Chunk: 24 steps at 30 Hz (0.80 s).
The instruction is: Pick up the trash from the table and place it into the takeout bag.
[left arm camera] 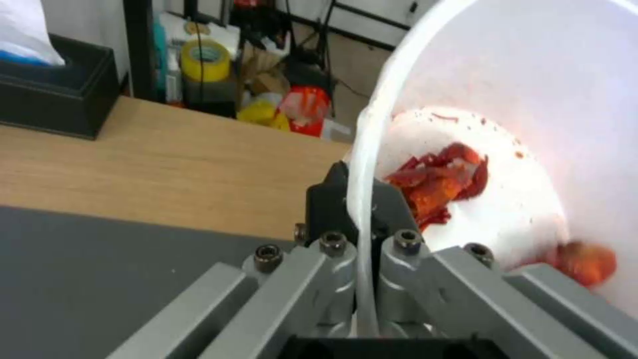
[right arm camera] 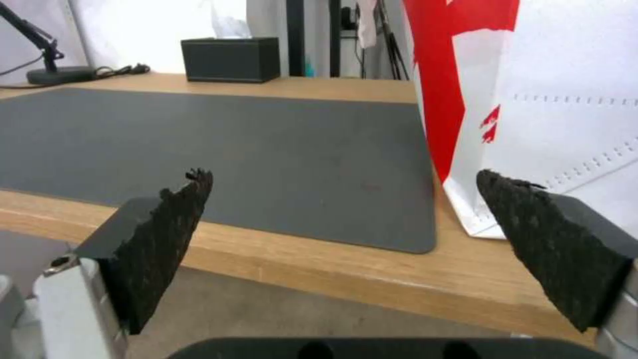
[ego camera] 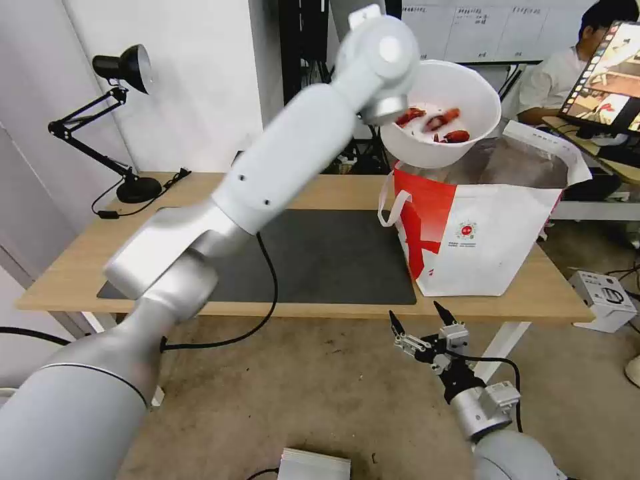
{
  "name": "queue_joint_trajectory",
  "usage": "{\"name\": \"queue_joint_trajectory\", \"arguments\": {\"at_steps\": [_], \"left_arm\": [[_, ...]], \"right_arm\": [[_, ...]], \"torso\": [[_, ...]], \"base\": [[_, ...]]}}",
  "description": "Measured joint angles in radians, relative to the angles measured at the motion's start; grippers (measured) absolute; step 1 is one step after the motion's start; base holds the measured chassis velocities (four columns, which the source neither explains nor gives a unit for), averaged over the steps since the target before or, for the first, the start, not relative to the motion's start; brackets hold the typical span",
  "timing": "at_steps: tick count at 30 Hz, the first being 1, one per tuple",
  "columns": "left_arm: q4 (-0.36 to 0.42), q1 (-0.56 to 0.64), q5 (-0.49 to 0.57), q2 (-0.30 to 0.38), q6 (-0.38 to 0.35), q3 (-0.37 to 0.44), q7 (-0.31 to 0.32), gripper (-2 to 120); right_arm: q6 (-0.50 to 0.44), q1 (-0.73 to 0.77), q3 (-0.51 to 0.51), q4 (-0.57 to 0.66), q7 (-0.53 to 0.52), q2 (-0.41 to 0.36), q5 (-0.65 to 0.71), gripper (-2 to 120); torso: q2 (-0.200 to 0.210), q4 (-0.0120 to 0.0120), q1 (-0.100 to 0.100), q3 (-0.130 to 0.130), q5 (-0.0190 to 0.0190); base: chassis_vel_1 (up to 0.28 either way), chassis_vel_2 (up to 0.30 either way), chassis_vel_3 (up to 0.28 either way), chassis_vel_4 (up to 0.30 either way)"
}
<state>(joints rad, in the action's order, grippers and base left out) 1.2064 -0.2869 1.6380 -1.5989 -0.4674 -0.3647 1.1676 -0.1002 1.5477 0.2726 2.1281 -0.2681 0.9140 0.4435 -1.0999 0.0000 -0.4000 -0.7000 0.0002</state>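
Note:
My left arm reaches up and across, holding a white round bowl (ego camera: 443, 113) of red crayfish shells (ego camera: 433, 123), tilted, above the open mouth of the white-and-red takeout bag (ego camera: 487, 227). In the left wrist view my left gripper (left arm camera: 362, 199) is shut on the bowl's rim (left arm camera: 366, 144), with the shells (left arm camera: 438, 182) lying inside. The bag stands at the right end of the light-wood table (ego camera: 67, 273), beside the dark grey mat (ego camera: 320, 257). My right gripper (ego camera: 419, 319) is held open in front of the table's front edge, with nothing between its fingers.
A black desk lamp (ego camera: 117, 120) stands at the table's back left. A black tissue box (right arm camera: 231, 59) sits at the far edge behind the mat (right arm camera: 219, 144). Small boxes lie on the floor at the right (ego camera: 603, 297) and near my base (ego camera: 313, 465).

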Motion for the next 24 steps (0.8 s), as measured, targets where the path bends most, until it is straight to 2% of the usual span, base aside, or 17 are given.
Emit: {"name": "queue_joint_trajectory", "arguments": {"at_steps": [3,8,11,12,16,24], "left_arm": [[-0.009,0.013,-0.083,-0.001,0.036,-0.039,-0.032,0],[-0.005,0.031,-0.149,0.001,0.056,-0.069,-0.062,0],[0.009,0.047,-0.230,0.003,0.095,-0.109,-0.145,0],[0.009,0.047,-0.230,0.003,0.095,-0.109,-0.145,0],[0.037,0.058,-0.312,0.006,0.129,-0.167,-0.236,0],[0.077,0.079,-0.339,0.015,0.134,-0.221,-0.255,0]], "right_arm": [[0.000,0.000,0.000,0.000,0.000,0.000,0.000,100],[0.000,0.000,0.000,0.000,0.000,0.000,0.000,100],[0.000,0.000,0.000,0.000,0.000,0.000,0.000,100],[0.000,0.000,0.000,0.000,0.000,0.000,0.000,100],[0.000,0.000,0.000,0.000,0.000,0.000,0.000,100],[0.000,0.000,0.000,0.000,0.000,0.000,0.000,100]], "torso": [[0.000,0.0000,0.000,0.000,0.0000],[0.000,0.0002,0.000,0.000,-0.0001],[0.000,0.0002,0.000,0.000,-0.0001],[0.000,0.0002,0.000,0.000,-0.0001],[0.000,-0.0001,0.000,0.000,0.0000],[0.000,0.0000,0.000,0.000,0.0000]], "base": [[0.000,0.000,0.000,0.000],[0.000,0.000,0.000,0.000],[0.000,0.000,0.000,0.000],[0.000,0.000,0.000,0.000],[0.000,0.000,0.000,0.000],[0.000,0.000,0.000,0.000]]}}
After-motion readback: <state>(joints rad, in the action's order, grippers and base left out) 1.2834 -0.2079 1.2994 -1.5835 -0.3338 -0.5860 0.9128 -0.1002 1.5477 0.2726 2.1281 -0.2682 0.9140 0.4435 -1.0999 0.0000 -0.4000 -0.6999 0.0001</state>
